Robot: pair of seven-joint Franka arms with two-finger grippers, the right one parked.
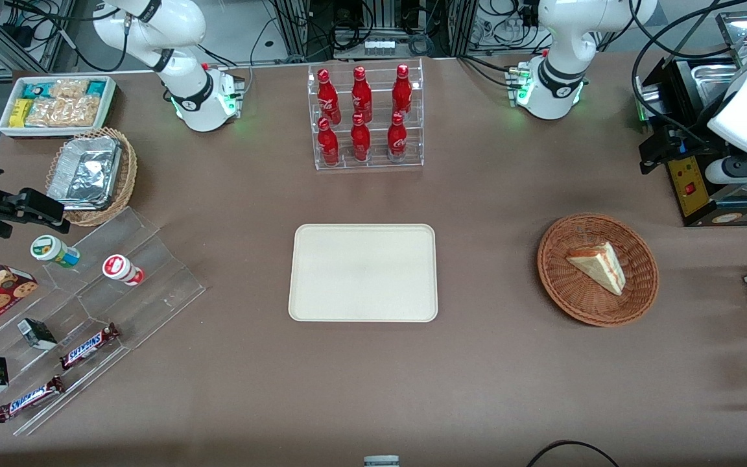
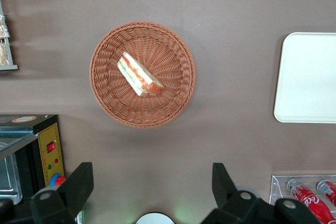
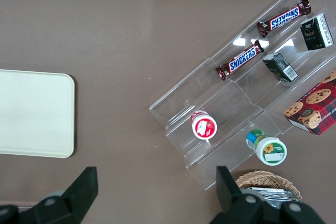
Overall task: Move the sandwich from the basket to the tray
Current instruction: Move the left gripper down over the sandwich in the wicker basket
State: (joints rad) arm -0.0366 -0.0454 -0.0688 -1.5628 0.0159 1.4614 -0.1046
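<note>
- Hovering high above the table, gripper (image 2: 152, 192) spread wide, grasping nothing.
- Resting tilted in basket (image 2: 178, 45): sandwich (image 2: 139, 75), well apart from tray (image 2: 310, 77).
- Risking crushed bread or a snagged wicker rim on descent.

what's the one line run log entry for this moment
stage: pre-grasp | sandwich: in basket | tray: bare | gripper: open, raised above table, beside basket | holding: nothing

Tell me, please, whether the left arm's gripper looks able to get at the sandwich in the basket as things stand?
Probably yes. The sandwich lies alone in the open basket, nothing over it. The gripper hangs above the table beside the basket, fingers spread wide and empty.
</note>
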